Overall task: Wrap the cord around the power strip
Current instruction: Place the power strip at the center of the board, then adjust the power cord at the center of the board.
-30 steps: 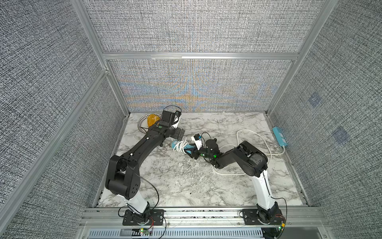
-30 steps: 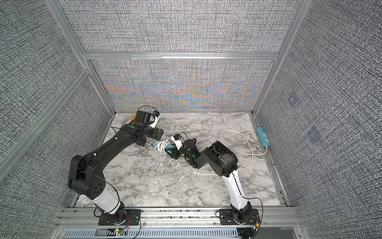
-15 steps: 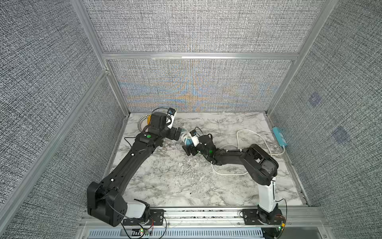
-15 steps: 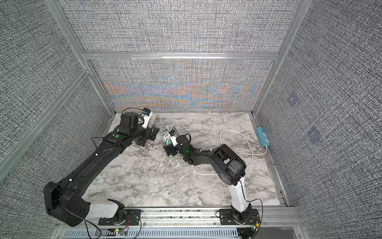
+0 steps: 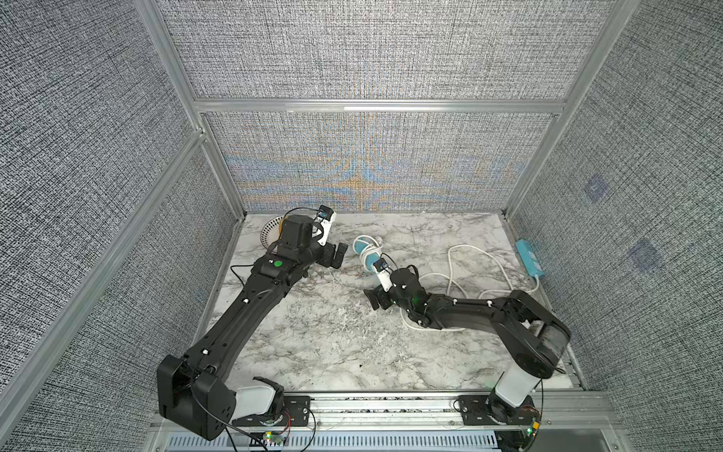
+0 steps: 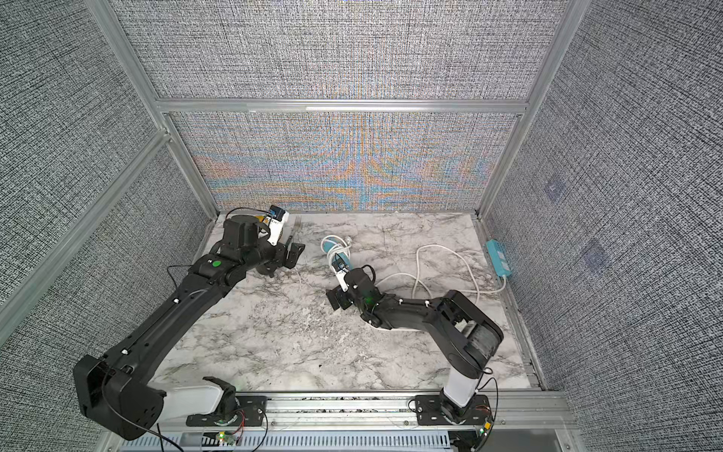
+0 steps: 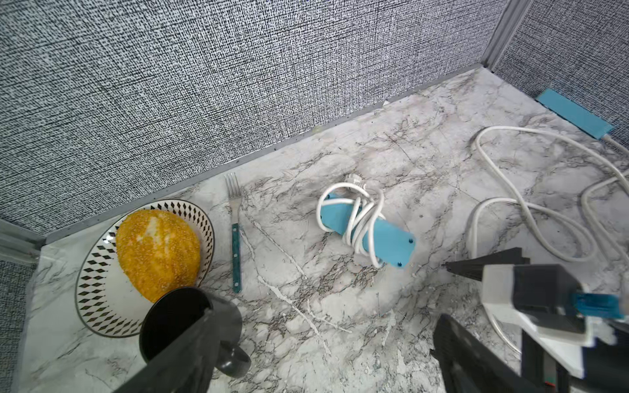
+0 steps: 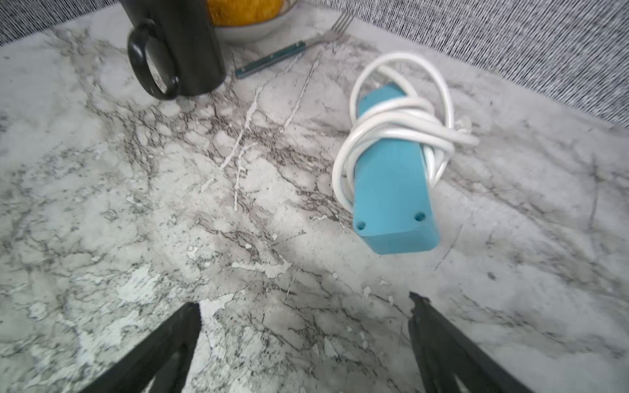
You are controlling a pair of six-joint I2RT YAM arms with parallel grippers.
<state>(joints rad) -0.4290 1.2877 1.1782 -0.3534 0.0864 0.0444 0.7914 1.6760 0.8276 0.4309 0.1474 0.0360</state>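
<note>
Right wrist view gives the clearest look: the blue power strip [image 8: 391, 190] lies on the marble table [image 8: 136, 221]. The white cord [image 8: 391, 132] goes around its middle in several loose turns, and one bigger loop stands out past the far end. The right hand [image 8: 304, 303] is wide open and empty. Its two black fingers [image 8: 177, 333] point toward the strip, and their tips are near its closer end but do not touch it. Beyond, a black mug [image 8: 183, 41] stands upright, with a fork [image 8: 272, 59] lying beside it.

In both top views the strip is in the back half of the table, between the two hands. The left hand [image 5: 335, 255] is also open and holds nothing. It is near the strip on its left side and does not touch it.

Left wrist view shows a patterned plate [image 7: 89, 272] in the back left corner with a yellow, rounded, seeded food [image 7: 156, 251] on it; what it is exactly I cannot tell. The fork lies between the plate and the strip. A second power strip [image 5: 529, 258] lies along the right wall, and its loose cord [image 5: 469, 266] is spread in wide curves on the table, partly under the right arm
</note>
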